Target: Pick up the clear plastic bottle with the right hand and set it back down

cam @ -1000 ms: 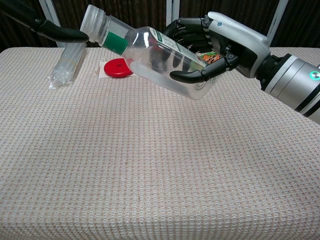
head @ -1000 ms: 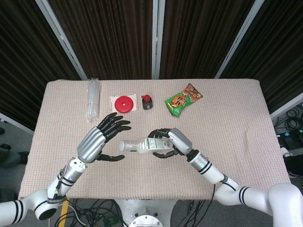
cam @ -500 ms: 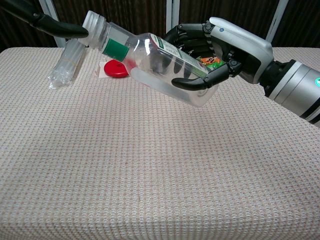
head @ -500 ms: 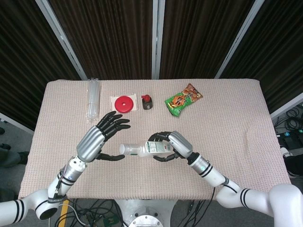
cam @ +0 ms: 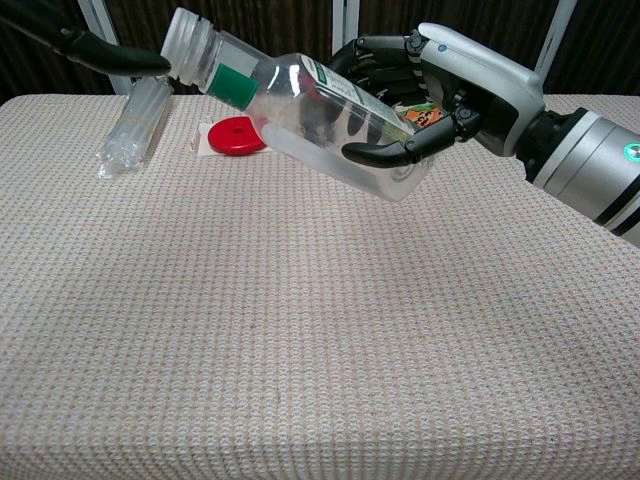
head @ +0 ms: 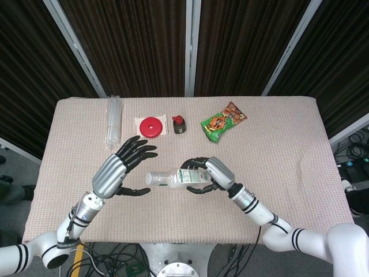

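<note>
The clear plastic bottle has a white label and no cap, and a green label patch is on its neck. My right hand grips its lower half and holds it above the table, tilted with the mouth pointing to the left. My left hand hovers open with fingers spread just left of the bottle's mouth. Only a dark fingertip of the left hand shows in the chest view.
Along the table's far side lie a bundle of clear tubes, a red disc on a white card, a small black and red object, and a green snack bag. The table is covered with beige woven cloth.
The bottle and my right hand dipped slightly and then came back up to nearly the same place. The left hand has barely moved.
</note>
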`<action>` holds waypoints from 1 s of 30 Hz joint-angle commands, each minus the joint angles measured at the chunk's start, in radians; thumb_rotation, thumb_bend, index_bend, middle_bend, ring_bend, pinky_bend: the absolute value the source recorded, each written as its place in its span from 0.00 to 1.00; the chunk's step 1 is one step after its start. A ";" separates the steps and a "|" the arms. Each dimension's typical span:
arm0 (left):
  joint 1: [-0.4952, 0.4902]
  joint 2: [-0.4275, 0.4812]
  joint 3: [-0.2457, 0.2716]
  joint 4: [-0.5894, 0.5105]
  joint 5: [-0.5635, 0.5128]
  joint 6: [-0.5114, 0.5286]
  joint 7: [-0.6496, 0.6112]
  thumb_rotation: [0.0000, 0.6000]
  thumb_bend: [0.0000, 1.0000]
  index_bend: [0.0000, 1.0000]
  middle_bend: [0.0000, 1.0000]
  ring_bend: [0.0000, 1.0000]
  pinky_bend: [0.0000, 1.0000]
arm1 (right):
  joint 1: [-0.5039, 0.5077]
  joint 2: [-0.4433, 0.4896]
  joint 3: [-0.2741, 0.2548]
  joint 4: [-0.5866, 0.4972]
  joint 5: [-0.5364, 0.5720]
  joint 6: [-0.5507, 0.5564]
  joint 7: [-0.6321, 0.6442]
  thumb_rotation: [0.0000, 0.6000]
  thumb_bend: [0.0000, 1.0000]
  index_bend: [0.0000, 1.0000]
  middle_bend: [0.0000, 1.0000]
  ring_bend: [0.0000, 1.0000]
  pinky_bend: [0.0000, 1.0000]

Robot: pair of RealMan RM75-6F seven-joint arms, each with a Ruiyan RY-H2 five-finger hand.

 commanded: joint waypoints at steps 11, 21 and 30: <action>-0.007 -0.002 -0.004 0.001 0.004 0.007 -0.007 1.00 0.00 0.21 0.15 0.07 0.04 | 0.003 -0.004 -0.008 -0.005 -0.006 -0.005 -0.010 1.00 0.42 0.62 0.55 0.43 0.52; -0.001 0.000 0.009 -0.001 0.014 0.014 -0.001 1.00 0.00 0.21 0.15 0.07 0.04 | 0.013 -0.004 0.007 0.000 0.009 -0.016 -0.013 1.00 0.42 0.62 0.55 0.43 0.52; -0.002 -0.005 0.005 0.009 0.006 0.015 0.001 1.00 0.00 0.21 0.15 0.07 0.04 | 0.000 0.006 -0.015 -0.017 -0.011 0.006 -0.016 1.00 0.42 0.62 0.55 0.43 0.52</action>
